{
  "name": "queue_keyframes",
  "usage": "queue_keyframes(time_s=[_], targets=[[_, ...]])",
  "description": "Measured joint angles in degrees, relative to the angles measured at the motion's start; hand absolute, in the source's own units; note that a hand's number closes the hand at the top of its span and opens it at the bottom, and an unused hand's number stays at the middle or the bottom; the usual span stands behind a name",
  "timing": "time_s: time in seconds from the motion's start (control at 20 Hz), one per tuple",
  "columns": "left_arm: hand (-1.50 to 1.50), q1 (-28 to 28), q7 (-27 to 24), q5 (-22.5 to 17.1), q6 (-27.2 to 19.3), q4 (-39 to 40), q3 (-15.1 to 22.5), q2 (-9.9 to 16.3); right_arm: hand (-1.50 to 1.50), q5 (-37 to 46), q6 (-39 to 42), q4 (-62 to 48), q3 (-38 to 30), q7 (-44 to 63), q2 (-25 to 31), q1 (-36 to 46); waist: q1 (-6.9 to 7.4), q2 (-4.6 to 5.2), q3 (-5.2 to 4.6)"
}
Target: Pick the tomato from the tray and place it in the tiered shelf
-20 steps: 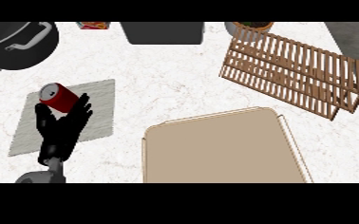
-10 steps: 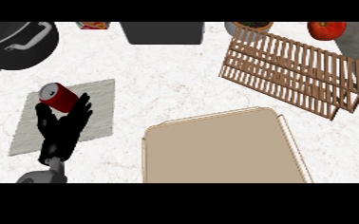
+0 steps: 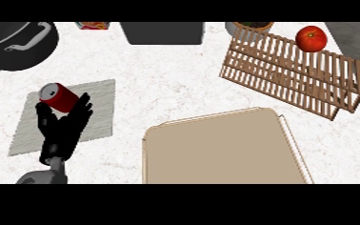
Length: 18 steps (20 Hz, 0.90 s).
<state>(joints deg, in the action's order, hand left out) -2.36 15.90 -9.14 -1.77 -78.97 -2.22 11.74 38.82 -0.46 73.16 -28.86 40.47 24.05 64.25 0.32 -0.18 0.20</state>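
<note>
- My black left hand [image 3: 62, 131] sits near the counter's left edge, fingers straight and up, holding nothing; I judge it's parked to stay out of the way.
- A red cylindrical can [image 3: 60, 97] lies tilted at its fingertips, on a grey rectangular mat [image 3: 98, 106]; touching or just beside, can't tell.
- My right hand isn't in view.
- The flat tan rectangular tray [image 3: 221, 148] at the counter's front edge has no tomato on it.
- The round red tomato [image 3: 311, 38] is over the middle of the back edge of the slatted wooden tiered shelf [image 3: 288, 71], near the counter's back right corner; resting or above it, can't tell.
</note>
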Motion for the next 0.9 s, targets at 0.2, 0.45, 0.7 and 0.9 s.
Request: queue_keyframes(time_s=[0.2, 0.45, 0.7, 0.9], targets=[[0.0, 0.26, 0.93, 0.03, 0.05, -0.65, -0.17, 0.17, -1.5, -1.91, -4.16, 1.02, -3.08, -0.2, 1.38, -0.36, -0.05, 0.04, -0.05], [0.0, 0.05, 0.26, 0.27, 0.28, 0.16, -0.57, 0.09, -1.5, 0.75, -8.4, 3.36, -4.01, 2.43, 4.83, -1.54, -0.27, -0.04, -0.02], [0.0, 0.48, 0.91, 0.69, -0.03, -0.64, -0.44, -0.13, -1.5, -0.2, -10.07, 6.95, -8.9, 4.59, 9.58, -5.04, -0.69, -0.12, -0.06], [0.0, 0.41, 1.41, 0.49, -0.21, -0.53, -1.07, -0.14, -1.5, -5.33, -6.98, 11.18, -14.79, 6.57, 13.86, -9.05, -1.13, -0.2, -0.07]])
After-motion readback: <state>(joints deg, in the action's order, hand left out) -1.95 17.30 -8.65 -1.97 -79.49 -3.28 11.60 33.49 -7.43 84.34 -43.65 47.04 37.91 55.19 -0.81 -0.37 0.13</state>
